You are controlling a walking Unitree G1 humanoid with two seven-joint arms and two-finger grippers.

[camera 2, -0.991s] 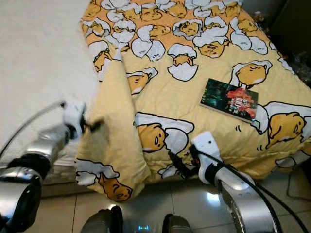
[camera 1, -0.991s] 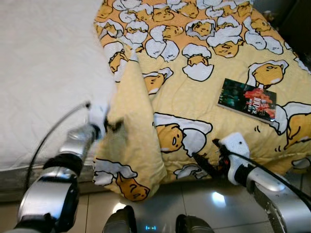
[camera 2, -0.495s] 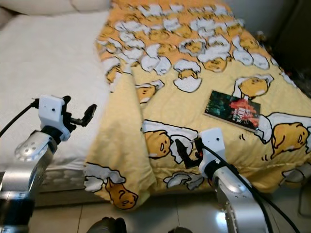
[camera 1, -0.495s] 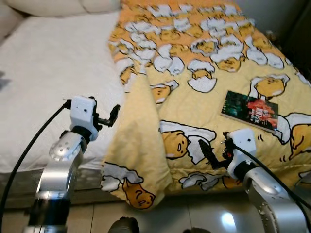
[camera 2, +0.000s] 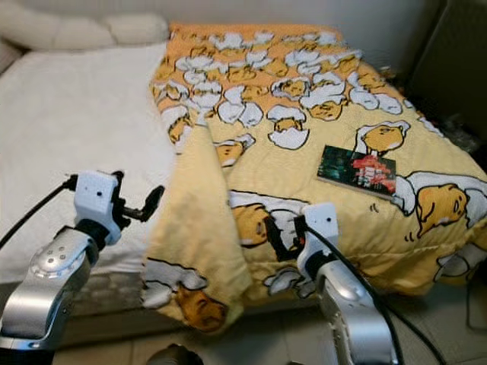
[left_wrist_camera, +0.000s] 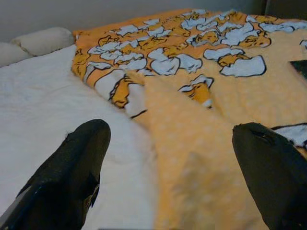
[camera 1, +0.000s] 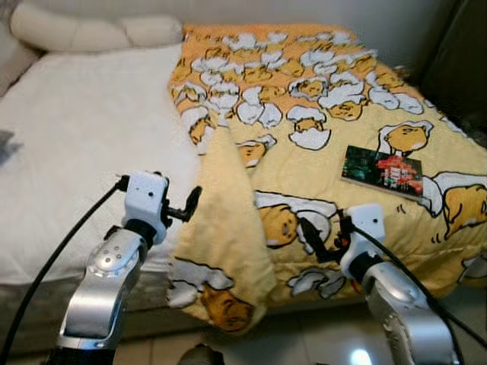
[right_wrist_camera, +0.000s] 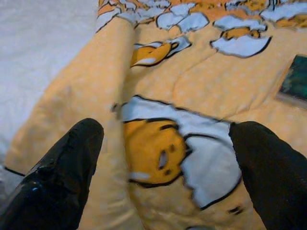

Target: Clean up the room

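Note:
A yellow blanket [camera 1: 319,114] printed with egg cartoons covers the right half of the bed, its left edge folded over in a ridge [camera 1: 224,220] that hangs down off the front. A dark book [camera 1: 382,170] lies flat on the blanket at the right. My left gripper [camera 1: 190,205] is open just left of the folded ridge, over the white sheet [camera 1: 76,137], with nothing between its fingers [left_wrist_camera: 84,158]. My right gripper [camera 1: 308,236] is open above the blanket's front part, near a cartoon egg, and holds nothing; its fingers [right_wrist_camera: 72,158] are spread wide.
Pale pillows [camera 1: 91,30] lie along the head of the bed. A dark piece of furniture [camera 1: 460,53] stands at the far right. Tiled floor [camera 1: 319,334] runs along the bed's front edge.
The camera has tilted up, showing more of the bed. My left gripper came off the blanket's hanging edge, rose and now stands open beside the fold. The right gripper lifted over the blanket.

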